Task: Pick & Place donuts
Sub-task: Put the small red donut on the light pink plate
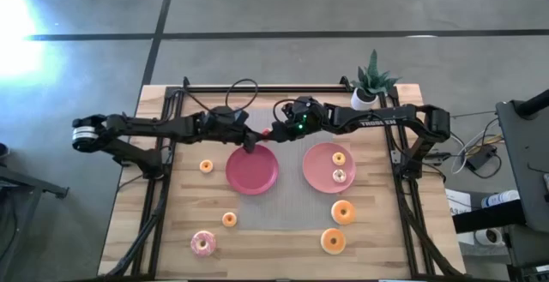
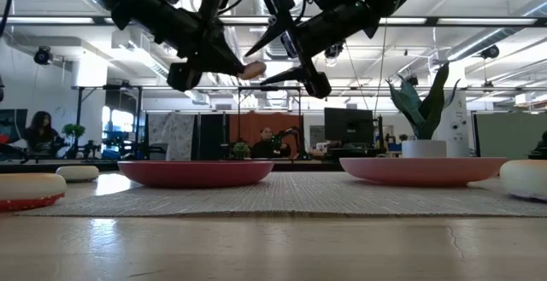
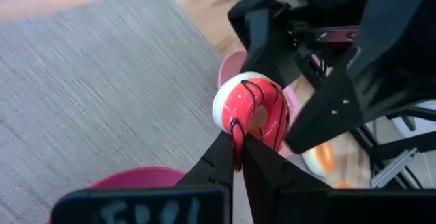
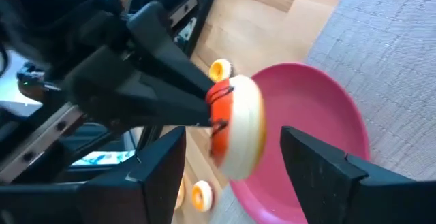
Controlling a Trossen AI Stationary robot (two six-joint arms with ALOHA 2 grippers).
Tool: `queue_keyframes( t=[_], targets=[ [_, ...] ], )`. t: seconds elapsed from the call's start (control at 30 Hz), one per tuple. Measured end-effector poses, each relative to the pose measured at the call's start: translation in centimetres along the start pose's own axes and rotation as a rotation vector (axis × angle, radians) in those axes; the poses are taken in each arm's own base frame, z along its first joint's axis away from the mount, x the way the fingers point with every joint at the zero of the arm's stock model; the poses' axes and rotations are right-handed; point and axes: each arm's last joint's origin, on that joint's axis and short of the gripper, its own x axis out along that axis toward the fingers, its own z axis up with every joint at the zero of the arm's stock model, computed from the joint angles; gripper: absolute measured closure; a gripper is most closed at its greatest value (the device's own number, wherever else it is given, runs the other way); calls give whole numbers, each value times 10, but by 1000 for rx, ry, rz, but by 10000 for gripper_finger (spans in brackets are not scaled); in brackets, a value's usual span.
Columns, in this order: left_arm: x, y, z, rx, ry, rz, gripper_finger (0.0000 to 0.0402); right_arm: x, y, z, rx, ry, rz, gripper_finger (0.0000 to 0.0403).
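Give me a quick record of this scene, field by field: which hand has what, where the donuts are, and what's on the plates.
left hand: shut on the red donut, held in the air
right hand: open, fingers either side of the red donut
left plate: nothing on it
right plate: two small donuts
loose donuts: three left of the plates, two near the right plate

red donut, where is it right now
In the high view the red donut is held off the table in the left gripper, above the far edge of the left pink plate, with the open right gripper around it.
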Motion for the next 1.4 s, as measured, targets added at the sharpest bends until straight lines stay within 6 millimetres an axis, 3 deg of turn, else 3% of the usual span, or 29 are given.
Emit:
queue_keyframes(
  t=[0.23, 0.6, 0.7, 0.9, 1.03, 1.13, 1.23, 1.4],
  targets=[
    [6, 3, -5, -11, 29, 19, 401, 0, -2, -1, -9, 4, -7, 213],
    [6, 1, -5, -36, 21, 22, 400, 0, -6, -3, -35, 18, -35, 356],
    [6, 1, -6, -56, 12, 33, 382, 0, -7, -4, -50, 23, -46, 386],
    [2, -5, -7, -75, -1, 13, 298, -11, -10, -8, -61, 26, -160, 389],
    [-4, -13, -11, -75, 50, -59, 252, -32, -11, -14, -100, 83, -272, 389],
    [-8, -23, -17, -39, 79, -112, 241, -55, -17, -24, -129, 201, -406, 389],
    [-9, -30, -23, -23, 94, -125, 239, -72, -35, -39, -119, 336, -567, 390],
    [-8, -34, -30, -11, 78, -92, 239, -74, -65, -55, -83, 378, -598, 390]
  ],
)
